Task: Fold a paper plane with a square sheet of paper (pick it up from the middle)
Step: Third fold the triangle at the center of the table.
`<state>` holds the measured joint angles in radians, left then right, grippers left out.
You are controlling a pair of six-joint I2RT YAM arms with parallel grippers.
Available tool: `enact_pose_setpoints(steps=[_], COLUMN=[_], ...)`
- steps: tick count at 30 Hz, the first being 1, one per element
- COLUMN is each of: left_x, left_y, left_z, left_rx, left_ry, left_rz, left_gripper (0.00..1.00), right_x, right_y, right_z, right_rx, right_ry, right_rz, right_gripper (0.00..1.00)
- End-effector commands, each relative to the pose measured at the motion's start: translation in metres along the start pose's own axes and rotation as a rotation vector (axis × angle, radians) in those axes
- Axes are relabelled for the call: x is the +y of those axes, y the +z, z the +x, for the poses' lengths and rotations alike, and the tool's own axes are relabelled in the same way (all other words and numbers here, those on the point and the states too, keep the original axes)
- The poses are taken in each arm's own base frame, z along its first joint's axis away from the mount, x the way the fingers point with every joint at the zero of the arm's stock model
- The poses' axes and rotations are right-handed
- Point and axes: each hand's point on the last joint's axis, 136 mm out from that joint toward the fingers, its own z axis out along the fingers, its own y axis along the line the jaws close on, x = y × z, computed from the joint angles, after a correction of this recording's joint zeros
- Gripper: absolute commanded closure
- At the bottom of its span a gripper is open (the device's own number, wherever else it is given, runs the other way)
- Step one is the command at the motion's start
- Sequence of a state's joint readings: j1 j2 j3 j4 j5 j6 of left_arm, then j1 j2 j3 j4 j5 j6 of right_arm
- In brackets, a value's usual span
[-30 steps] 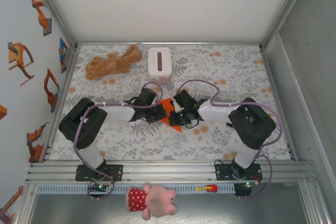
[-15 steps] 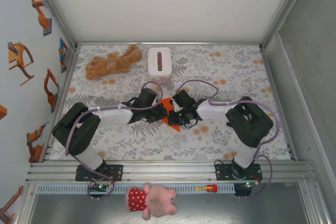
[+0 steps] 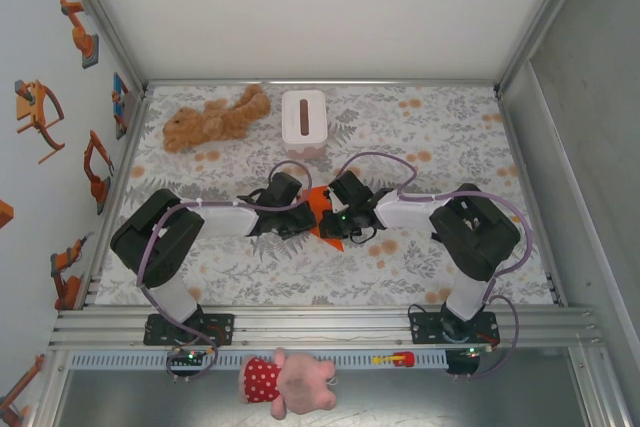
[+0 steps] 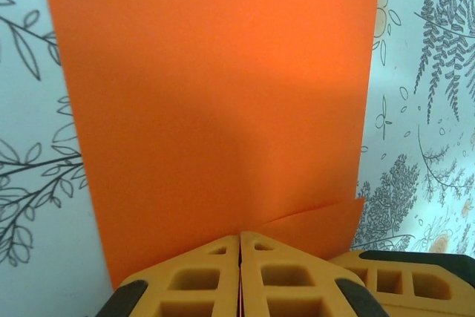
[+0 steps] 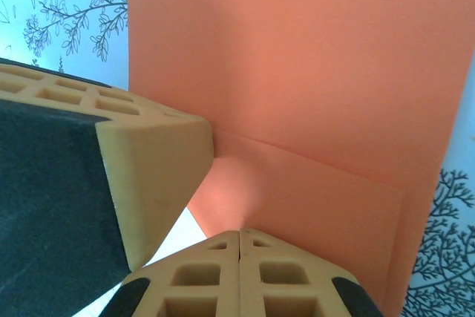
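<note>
The square sheet of paper [image 3: 322, 209] is bright orange, partly folded, and sits between my two grippers at the table's middle. In the left wrist view the sheet of paper [image 4: 223, 94] rises from the tips of my left gripper [image 4: 240, 237], which is shut on its near edge. A folded flap runs off to the right there. My right gripper [image 5: 239, 234] is shut on the opposite edge of the paper [image 5: 312, 72], beside a crease. One left finger [image 5: 148, 176] stands close on its left. From above, the left gripper [image 3: 308, 214] and right gripper [image 3: 331, 217] almost meet.
A white tissue box [image 3: 304, 119] stands behind the grippers, and a brown teddy bear [image 3: 215, 117] lies at the back left. A pink plush toy [image 3: 290, 379] lies in front of the metal rail [image 3: 320, 325]. Cage walls close in the patterned table.
The left arm's elbow swung outward and came back. Both grippers stayed shut at the paper, which shifted only slightly between them.
</note>
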<state>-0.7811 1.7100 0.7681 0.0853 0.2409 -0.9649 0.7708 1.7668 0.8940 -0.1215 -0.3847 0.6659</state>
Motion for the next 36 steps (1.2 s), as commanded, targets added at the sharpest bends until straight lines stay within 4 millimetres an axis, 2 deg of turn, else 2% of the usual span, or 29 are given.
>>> enact_pose_setpoints(steps=[1, 8, 16, 20, 22, 26, 31, 36], left_x=[0.021, 0.031, 0.035, 0.031, 0.027, 0.012, -0.011, -0.024], left_y=[0.006, 0.01, 0.008, 0.006, 0.005, 0.001, -0.008, -0.013], left_z=[0.012, 0.014, 0.014, 0.012, 0.011, 0.005, -0.007, -0.013], left_rx=[0.033, 0.043, 0.041, 0.04, 0.039, 0.031, 0.006, -0.007], left_ry=[-0.002, 0.006, 0.016, 0.023, 0.028, 0.039, 0.073, 0.082], left_rz=[-0.082, -0.121, -0.141, -0.133, -0.124, -0.085, -0.04, -0.016], left_gripper=[0.92, 0.93, 0.93, 0.93, 0.93, 0.93, 0.92, 0.91], right_x=[0.002, 0.002, -0.033, -0.053, -0.057, -0.045, -0.023, -0.009], right_y=[-0.004, -0.009, -0.021, -0.025, -0.027, -0.036, -0.062, -0.075], right_z=[-0.003, 0.015, 0.056, 0.077, 0.082, 0.07, 0.048, 0.03], right_rx=[-0.02, 0.021, 0.076, 0.103, 0.104, 0.052, -0.068, -0.151], right_ry=[0.004, -0.01, 0.027, 0.046, 0.054, 0.037, -0.014, -0.037], right_rz=[-0.019, -0.046, 0.035, 0.088, 0.091, 0.058, 0.008, -0.018], right_gripper=[1.0, 1.0, 1.0, 1.0, 1.0, 1.0, 1.0, 1.0])
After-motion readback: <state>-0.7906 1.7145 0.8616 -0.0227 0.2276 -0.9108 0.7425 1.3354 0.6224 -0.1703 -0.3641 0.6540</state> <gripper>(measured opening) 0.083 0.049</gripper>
